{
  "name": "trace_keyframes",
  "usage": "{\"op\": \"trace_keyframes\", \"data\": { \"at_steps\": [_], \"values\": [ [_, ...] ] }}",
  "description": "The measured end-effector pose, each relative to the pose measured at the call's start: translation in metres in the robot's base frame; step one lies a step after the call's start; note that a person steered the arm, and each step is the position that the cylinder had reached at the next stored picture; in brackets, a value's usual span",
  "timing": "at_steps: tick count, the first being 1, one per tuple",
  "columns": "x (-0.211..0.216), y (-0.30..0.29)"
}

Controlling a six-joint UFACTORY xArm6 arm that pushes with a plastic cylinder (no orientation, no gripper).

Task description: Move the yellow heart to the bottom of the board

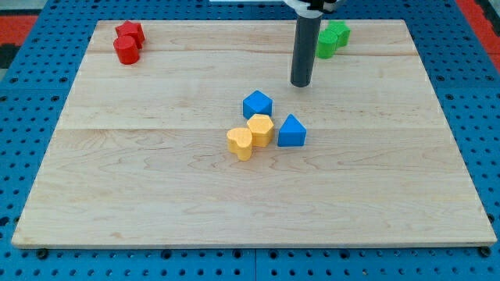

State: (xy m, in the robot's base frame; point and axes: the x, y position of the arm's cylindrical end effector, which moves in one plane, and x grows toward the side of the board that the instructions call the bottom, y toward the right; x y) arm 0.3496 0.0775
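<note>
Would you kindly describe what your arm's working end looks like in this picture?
It is a straight, smooth, dark grey cylindrical rod with a flat lower end, my tip. At the view's top it enters a white collar with a black part above. No cables, markings or pincer show.

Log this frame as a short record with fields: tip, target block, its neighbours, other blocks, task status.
tip: my tip rests on the board above the centre cluster, touching no block
target: yellow heart, near board centre
neighbours: yellow hexagon touching the heart on its upper right; blue cube above; blue wedge to the right
other blocks: two red blocks at the top left; two green blocks at the top, partly behind the rod
status: heart not yet at the board bottom
</note>
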Motion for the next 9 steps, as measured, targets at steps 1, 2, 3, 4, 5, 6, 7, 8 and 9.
{"op": "trace_keyframes", "data": {
  "at_steps": [1, 2, 3, 4, 5, 6, 7, 8, 9],
  "values": [
    [0.006, 0.0],
    [0.028, 0.0],
    [0.066, -0.017],
    [0.095, -0.046],
    [0.116, -0.079],
    [0.133, -0.099],
    [0.148, -0.131],
    [0.153, -0.161],
    [0.154, -0.174]
  ]
}}
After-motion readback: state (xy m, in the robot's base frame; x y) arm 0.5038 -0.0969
